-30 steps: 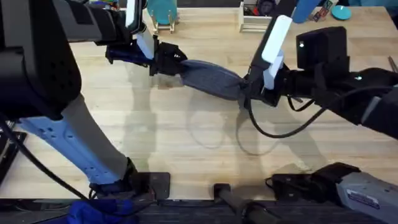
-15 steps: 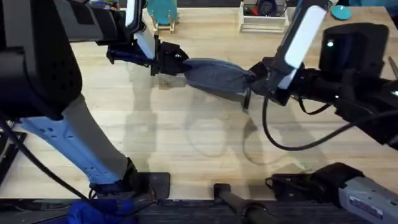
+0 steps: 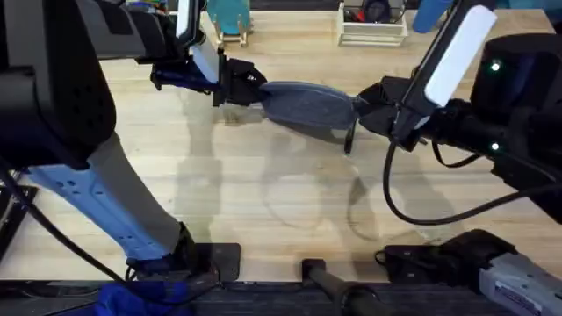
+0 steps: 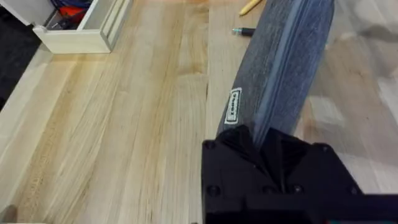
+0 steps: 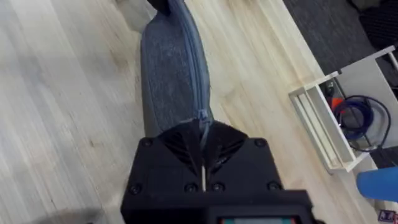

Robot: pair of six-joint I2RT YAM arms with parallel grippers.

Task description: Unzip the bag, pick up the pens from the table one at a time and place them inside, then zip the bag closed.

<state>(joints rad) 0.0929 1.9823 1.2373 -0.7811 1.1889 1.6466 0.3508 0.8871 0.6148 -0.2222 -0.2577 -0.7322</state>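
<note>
Stretched above the table, right end higher: left gripper clamped on one bag end, right gripper pinching the zipper end, now farther right.

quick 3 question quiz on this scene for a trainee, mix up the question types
1. True or false: the bag lies flat on the table, with neither gripper touching it.
2. What does the right gripper grip? A) a yellow pen B) the zipper end of the bag C) the white tray
3. Fill in: the left gripper grips the bag at the end with the small white ____.

Key: 1 false, both grippers hold it by its ends; 2 B; 3 label.
</note>
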